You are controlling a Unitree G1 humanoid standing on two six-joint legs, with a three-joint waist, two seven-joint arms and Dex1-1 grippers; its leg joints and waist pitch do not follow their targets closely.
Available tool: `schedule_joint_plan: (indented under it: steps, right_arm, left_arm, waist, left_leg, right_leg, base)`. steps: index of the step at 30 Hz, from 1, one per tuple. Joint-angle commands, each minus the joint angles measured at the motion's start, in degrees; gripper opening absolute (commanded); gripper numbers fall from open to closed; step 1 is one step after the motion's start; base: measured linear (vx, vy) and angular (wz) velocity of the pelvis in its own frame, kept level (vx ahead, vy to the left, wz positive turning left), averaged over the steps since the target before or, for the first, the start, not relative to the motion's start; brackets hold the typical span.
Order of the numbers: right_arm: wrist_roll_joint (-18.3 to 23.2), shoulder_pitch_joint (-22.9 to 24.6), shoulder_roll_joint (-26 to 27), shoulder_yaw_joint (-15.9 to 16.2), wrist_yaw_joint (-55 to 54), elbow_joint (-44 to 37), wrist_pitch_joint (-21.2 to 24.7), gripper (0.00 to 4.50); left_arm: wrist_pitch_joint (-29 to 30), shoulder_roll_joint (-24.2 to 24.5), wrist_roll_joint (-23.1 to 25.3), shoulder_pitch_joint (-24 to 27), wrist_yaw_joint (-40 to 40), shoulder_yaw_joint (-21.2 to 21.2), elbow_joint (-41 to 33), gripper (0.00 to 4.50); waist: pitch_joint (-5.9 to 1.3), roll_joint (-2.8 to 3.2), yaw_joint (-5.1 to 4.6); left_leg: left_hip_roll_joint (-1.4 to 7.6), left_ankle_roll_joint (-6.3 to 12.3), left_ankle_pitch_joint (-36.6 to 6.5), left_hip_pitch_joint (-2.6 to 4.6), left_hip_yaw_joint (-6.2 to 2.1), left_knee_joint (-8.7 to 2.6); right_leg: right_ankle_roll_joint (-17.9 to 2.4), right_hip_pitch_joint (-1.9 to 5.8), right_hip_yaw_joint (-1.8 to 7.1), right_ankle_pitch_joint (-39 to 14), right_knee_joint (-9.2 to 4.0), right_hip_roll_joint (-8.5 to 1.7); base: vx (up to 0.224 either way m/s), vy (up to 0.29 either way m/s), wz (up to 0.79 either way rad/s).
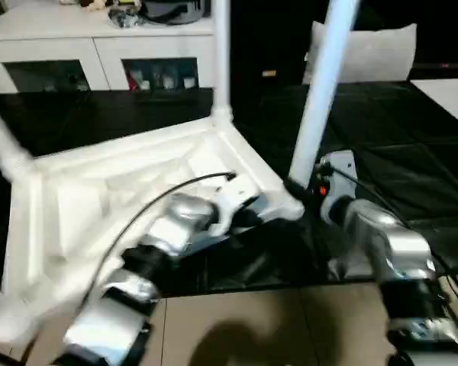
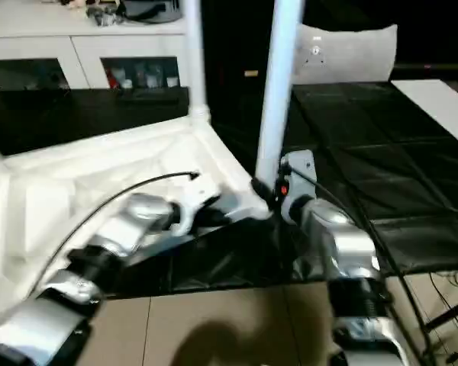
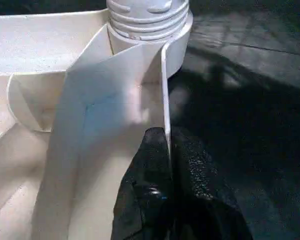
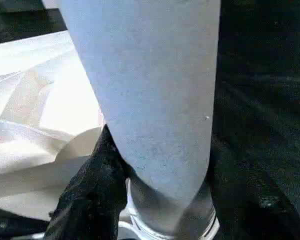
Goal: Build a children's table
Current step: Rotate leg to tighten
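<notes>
The white tabletop [image 1: 122,183] lies upside down on a black cover, ribs facing up. Legs stand in its far corner socket [image 1: 221,61] and its left corner [image 1: 0,145]. A third leg [image 1: 320,91] rises tilted from the near right corner. My right gripper [image 1: 299,189] clasps that leg just above its base, one black finger [image 4: 97,180] pressed against each side. In the left wrist view the leg's threaded end [image 3: 147,15] sits in the corner socket. My left gripper [image 3: 166,145] is shut on the tabletop's thin rim wall [image 3: 164,85] close to that corner.
A white cabinet with glass doors [image 1: 99,53] stands behind the work. A pale curved panel sits at the back right, a white panel [image 1: 450,95] at the far right. The black cover [image 1: 382,152] ends at the tan floor [image 1: 290,328] near me.
</notes>
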Motion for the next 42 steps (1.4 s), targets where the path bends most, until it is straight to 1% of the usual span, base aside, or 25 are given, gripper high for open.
schedule_joint_plan:
  steps: [1,4,5,7,8,9,10,11,12,15,16,17,20,22,23,24,28,31,33,34,35,36,37,38,42]
  right_arm:
    - [0.59,0.25,2.42,0.71,1.31,1.38,-0.46,2.71]
    - [2.03,0.87,3.16,0.26,2.93,-0.18,-1.01,2.94]
    - [2.39,1.14,3.03,0.55,3.34,-0.72,-1.53,3.06]
    - [2.58,1.37,2.87,0.77,3.63,-1.12,-2.01,3.27]
    - [2.93,1.96,2.26,1.16,4.32,-1.84,-2.75,3.27]
    - [3.02,2.26,1.93,1.31,4.87,-2.11,-3.12,3.39]
    - [3.05,2.51,1.64,1.42,5.43,-2.31,-3.45,3.59]
    - [3.04,2.92,1.14,1.58,6.38,-2.66,-3.82,3.59]
    - [3.04,4.41,-0.62,1.72,9.69,-4.06,-4.55,3.73]
    - [3.2,5.71,-2.49,2.13,12.47,-5.21,-4.74,3.84]
    - [3.12,6.79,-4.53,2.98,15.4,-5.92,-5.39,3.84]
    - [3.12,6.79,-4.53,2.98,15.4,-5.92,-5.39,3.95]
    - [3.43,8.11,-8.28,4.12,20.62,-7.16,-5.98,4.22]
    - [4.03,8.4,-11.58,4.5,25.26,-7.7,-6.66,4.22]
    - [4.03,8.4,-11.58,4.5,25.26,-7.7,-6.66,4.22]
    - [4.1,8.45,-12.53,4.79,26.67,-7.77,-7.06,4.22]
    - [4.33,8.55,-18.2,7.63,36.34,-8.44,-8.66,4.22]
    - [5.23,8.49,-21.31,9.21,42.98,-8.66,-9.46,4.22]
    - [5.73,8.35,-22.17,9.67,45.19,-8.46,-9.51,3.96]
    - [5.79,8.33,-22.23,9.7,45.4,-8.42,-9.51,3.96]
    - [6.45,8.07,-22.87,10.02,47.55,-8.03,-9.43,3.76]
    - [6.48,8.06,-22.9,10.03,47.65,-8.01,-9.43,3.76]
    - [6.98,7.9,-23.19,10.29,49.06,-7.75,-9.73,3.55]
    - [7.03,7.88,-23.21,10.32,49.22,-7.72,-9.84,3.55]
    - [7.59,7.79,-22.75,11.46,51.06,-7.51,-9.64,3.1]
  left_arm:
    - [0.51,-1.13,0.18,-0.88,0.63,-0.53,-0.63,0.0]
    - [-0.4,-0.37,1.03,-0.51,-0.07,-1.3,-0.92,0.0]
    - [-1.03,0.09,1.12,-0.36,-0.67,-1.61,-0.93,0.0]
    - [-1.22,0.35,1.11,-0.28,-1.0,-1.71,-0.95,0.0]
    - [-1.85,0.92,1.09,-0.16,-1.37,-1.82,-0.9,0.0]
    - [-2.06,1.2,1.08,-0.11,-1.54,-1.83,-0.9,0.0]
    - [-2.18,1.44,1.06,-0.08,-1.7,-1.83,-0.9,0.0]
    - [-2.49,1.84,1.11,-0.04,-1.95,-1.85,-0.8,0.0]
    - [-5.8,3.71,1.37,0.58,-4.54,-2.51,-0.74,0.0]
    - [-7.68,5.23,1.7,1.09,-6.2,-2.92,-0.68,0.0]
    - [-9.64,6.49,2.16,1.26,-7.46,-3.5,-0.34,0.0]
    - [-9.64,6.49,2.16,1.26,-7.46,-3.5,-0.34,0.0]
    - [-11.88,8.89,2.21,1.68,-11.47,-4.59,-0.48,0.0]
    - [-14.69,10.99,2.57,1.71,-14.92,-5.65,0.14,0.0]
    - [-14.69,10.99,2.57,1.71,-14.92,-5.65,0.14,0.0]
    - [-15.25,11.47,2.72,1.59,-15.77,-5.98,0.57,0.0]
    - [-19.41,13.91,2.58,1.29,-22.37,-7.67,1.45,0.0]
    - [-21.71,15.47,3.31,0.98,-26.48,-9.61,1.43,0.0]
    - [-22.61,15.96,3.19,0.98,-28.39,-10.16,1.11,0.0]
    - [-22.73,16.0,3.16,0.99,-28.58,-10.21,1.07,0.0]
    - [-23.92,16.38,2.89,0.98,-30.66,-10.65,0.73,0.0]
    - [-23.98,16.4,2.87,0.98,-30.76,-10.67,0.72,0.0]
    - [-24.84,16.58,2.72,0.99,-32.22,-10.95,0.39,0.0]
    - [-24.97,16.59,2.7,0.99,-32.41,-10.98,0.35,0.0]
    - [-25.62,16.62,2.14,1.16,-34.81,-11.38,-0.42,0.0]
  waist:
    - [-3.5,-0.86,0.61]
    - [-3.55,-0.63,0.71]
    - [-3.43,-0.05,0.69]
    - [-3.45,-0.32,0.59]
    - [-3.39,0.01,0.63]
    - [-3.38,-0.22,0.62]
    - [-3.37,-0.17,0.67]
    - [-3.39,-0.17,0.7]
    - [-3.35,-0.01,0.82]
    - [-3.33,-0.14,0.9]
    - [-3.32,-0.11,0.95]
    - [-3.33,-0.2,1.02]
    - [-3.26,-0.17,1.31]
    - [-3.31,-0.24,1.67]
    - [-3.3,-0.2,1.78]
    - [-3.31,-0.38,1.88]
    - [-3.3,-0.51,2.42]
    - [-3.29,-0.62,2.85]
    - [-3.28,-0.64,3.09]
    - [-3.3,-0.56,3.33]
    - [-3.35,-0.6,3.54]
    - [-3.35,-0.6,3.54]
    - [-3.31,-0.75,3.76]
    - [-3.32,-0.77,3.82]
    - [-3.35,-0.82,4.33]
  left_leg:
    - [0.47,4.64,-6.44,-1.06,-0.12,-3.49]
    - [0.83,5.34,-4.99,-1.13,-0.21,-3.6]
    - [0.87,5.2,-5.82,-0.97,-0.19,-3.65]
    - [0.82,4.98,-6.63,-0.92,-0.13,-3.66]
    - [0.81,4.79,-7.06,-0.88,-0.16,-3.7]
    - [0.78,4.72,-7.34,-0.88,-0.12,-3.69]
    - [0.8,4.7,-7.38,-0.89,-0.13,-3.7]
    - [0.81,4.74,-7.29,-0.84,-0.1,-3.69]
    - [0.79,4.92,-7.31,-0.92,-0.17,-3.72]
    - [0.98,5.22,-7.72,-0.89,-0.24,-3.79]
    - [1.0,5.2,-7.77,-0.91,-0.24,-3.82]
    - [0.97,5.22,-7.75,-0.91,-0.21,-3.76]
    - [1.03,5.0,-8.34,-0.79,-0.15,-3.79]
    - [1.15,5.16,-8.14,-0.8,-0.19,-3.79]
    - [1.16,5.24,-8.2,-0.81,-0.22,-3.78]
    - [1.23,5.12,-7.77,-0.79,-0.14,-3.76]
    - [1.21,5.68,-7.54,-0.85,-0.09,-3.66]
    - [1.37,6.11,-7.58,-0.83,-0.02,-3.61]
    - [1.48,5.94,-7.47,-0.78,0.02,-3.62]
    - [1.55,5.76,-7.32,-0.69,0.03,-3.63]
    - [1.62,5.67,-7.39,-0.63,0.01,-3.63]
    - [1.62,5.67,-7.39,-0.63,0.01,-3.63]
    - [1.63,5.56,-7.45,-0.66,0.01,-3.64]
    - [1.62,5.54,-7.48,-0.64,0.05,-3.62]
    - [1.67,5.25,-7.08,-0.61,0.05,-3.63]
  right_leg:
    - [-4.27,3.5,2.55,-23.0,-5.1,-3.23]
    - [-6.46,3.69,2.81,-18.52,-4.39,-3.3]
    - [-6.71,3.61,2.8,-18.79,-4.6,-3.32]
    - [-6.84,3.7,2.82,-19.14,-4.62,-3.32]
    - [-6.92,3.71,2.85,-19.62,-4.65,-3.36]
    - [-6.75,3.77,2.84,-19.86,-4.75,-3.33]
    - [-6.69,3.78,2.86,-20.01,-4.73,-3.39]
    - [-6.66,3.77,2.89,-19.93,-4.73,-3.35]
    - [-6.61,3.85,2.87,-20.02,-4.75,-3.37]
    - [-6.37,3.82,2.92,-19.83,-4.75,-3.4]
    - [-6.5,3.85,2.92,-19.64,-4.66,-3.37]
    - [-6.41,3.87,2.93,-19.68,-4.68,-3.36]
    - [-6.29,3.75,2.98,-20.97,-4.75,-3.43]
    - [-6.4,3.75,3.07,-20.64,-4.64,-3.53]
    - [-6.44,3.77,3.04,-20.5,-4.59,-3.53]
    - [-6.71,3.7,3.14,-19.77,-4.45,-3.53]
    - [-6.59,3.87,3.08,-20.11,-4.37,-3.55]
    - [-6.91,3.73,3.1,-19.99,-4.25,-3.63]
    - [-7.01,3.67,3.15,-20.47,-4.25,-3.65]
    - [-7.23,3.6,3.15,-20.38,-4.21,-3.68]
    - [-7.4,3.57,3.17,-20.3,-4.15,-3.73]
    - [-7.4,3.57,3.17,-20.3,-4.15,-3.73]
    - [-7.4,3.56,3.17,-20.49,-4.11,-3.75]
    - [-7.35,3.56,3.18,-20.69,-4.13,-3.76]
    - [-6.94,3.51,3.22,-21.31,-4.1,-3.83]
  base:
    - [0.0,0.0,0.0]
    - [0.0,0.0,0.0]
    - [0.0,0.0,0.0]
    - [0.0,0.0,0.0]
    - [0.0,0.0,0.0]
    - [0.0,0.0,0.0]
    - [0.0,0.0,0.0]
    - [0.0,0.0,0.0]
    - [0.0,0.0,0.0]
    - [0.0,0.0,0.0]
    - [0.0,0.0,0.0]
    - [0.0,0.0,0.0]
    - [0.0,0.0,0.0]
    - [0.0,0.0,0.0]
    - [0.0,0.0,0.0]
    - [0.0,0.0,0.0]
    - [0.0,0.0,0.0]
    - [0.0,0.0,0.0]
    - [0.0,0.0,0.0]
    - [0.0,0.0,0.0]
    - [0.0,0.0,0.0]
    - [0.0,0.0,0.0]
    - [0.0,0.0,0.0]
    - [0.0,0.0,0.0]
    - [0.0,0.0,0.0]
